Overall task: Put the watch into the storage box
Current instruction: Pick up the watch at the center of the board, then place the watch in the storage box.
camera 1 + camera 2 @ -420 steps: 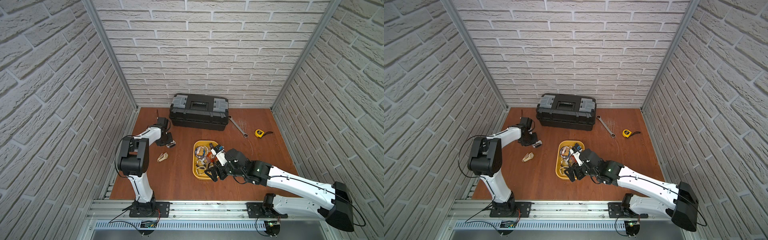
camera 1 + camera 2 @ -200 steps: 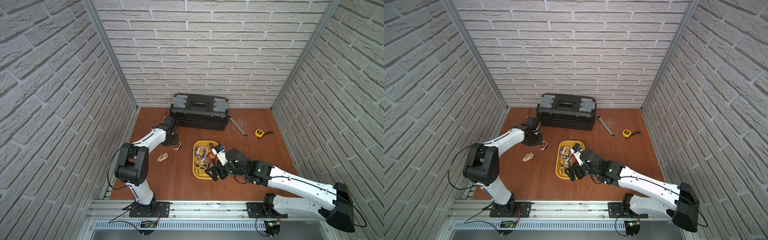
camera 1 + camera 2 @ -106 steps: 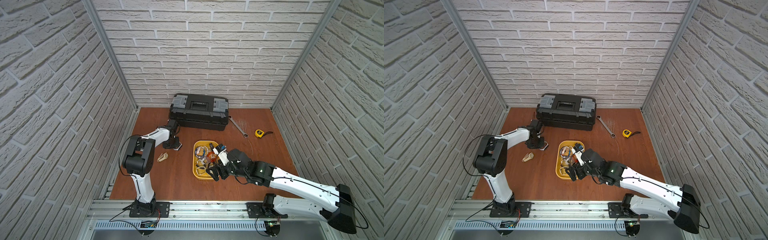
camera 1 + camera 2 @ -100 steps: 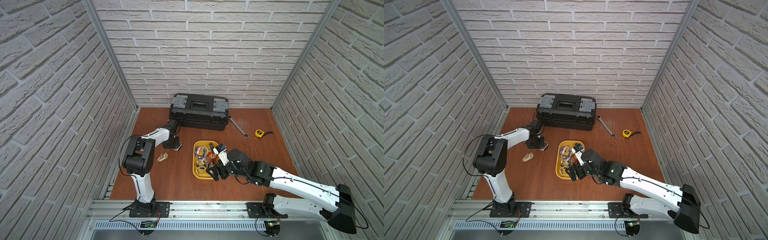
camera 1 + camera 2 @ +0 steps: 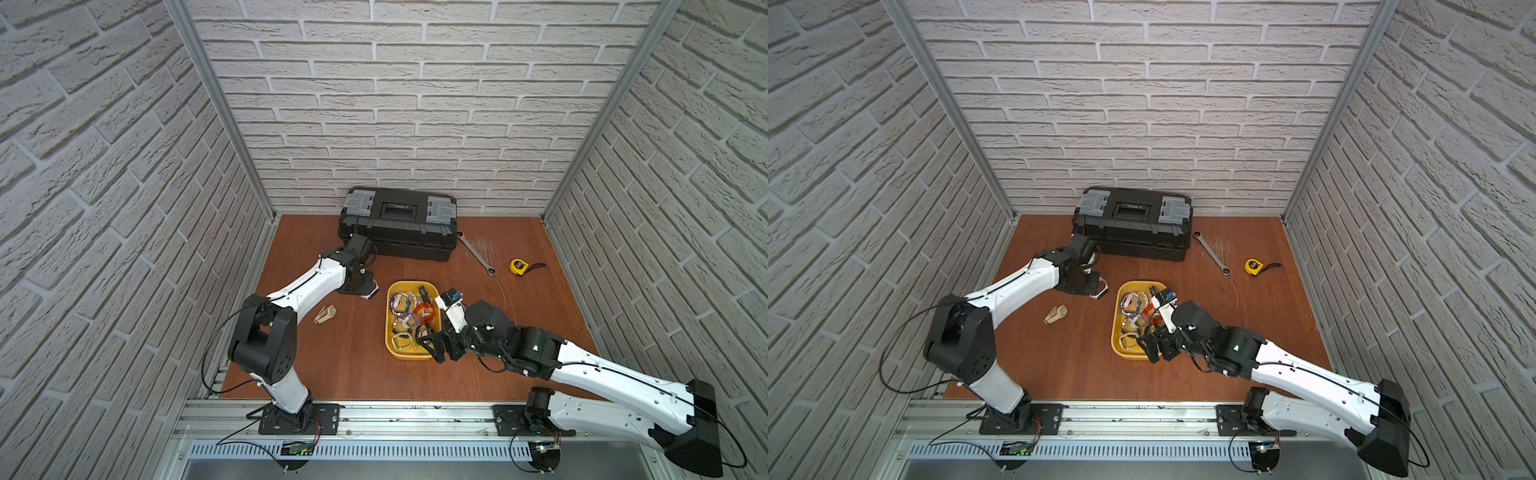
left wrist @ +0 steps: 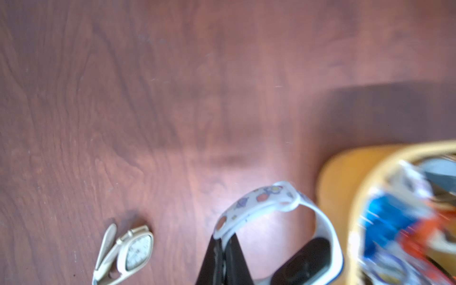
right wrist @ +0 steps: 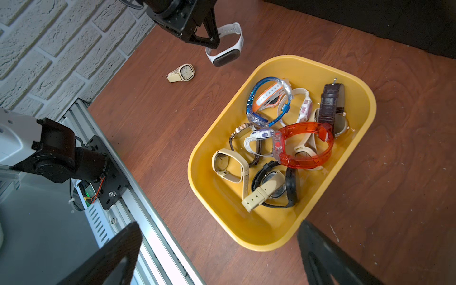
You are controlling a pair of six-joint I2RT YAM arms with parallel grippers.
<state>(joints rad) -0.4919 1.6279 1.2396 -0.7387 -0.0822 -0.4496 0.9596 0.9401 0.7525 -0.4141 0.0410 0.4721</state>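
- The storage box (image 5: 390, 332) sits at the middle of both top views, full of watches. My right gripper (image 5: 430, 347) stays at its lower right corner as before, spread wide and holding nothing.
- My left gripper (image 7: 213, 43) was partly open a second ago and is now clamped shut on the strap of the white watch (image 7: 225, 53). I judge the pick made, so the carry to the box comes next.
- That watch is not in the box yet. It hangs just left of the box's upper left corner in a top view (image 5: 1100, 291), below the black toolbox (image 5: 399, 232).
- A tan watch (image 7: 183, 72) lies on the desk (image 5: 353, 374), further left and untouched.
- From above, my own left wrist covers the grip.
- The left wrist view is smeared on its right side, so the box there is only a yellow blur.
- The white watch is clear of the desk.
- The bottom edge of the right wrist view cuts off my right fingers (image 7: 123, 246).
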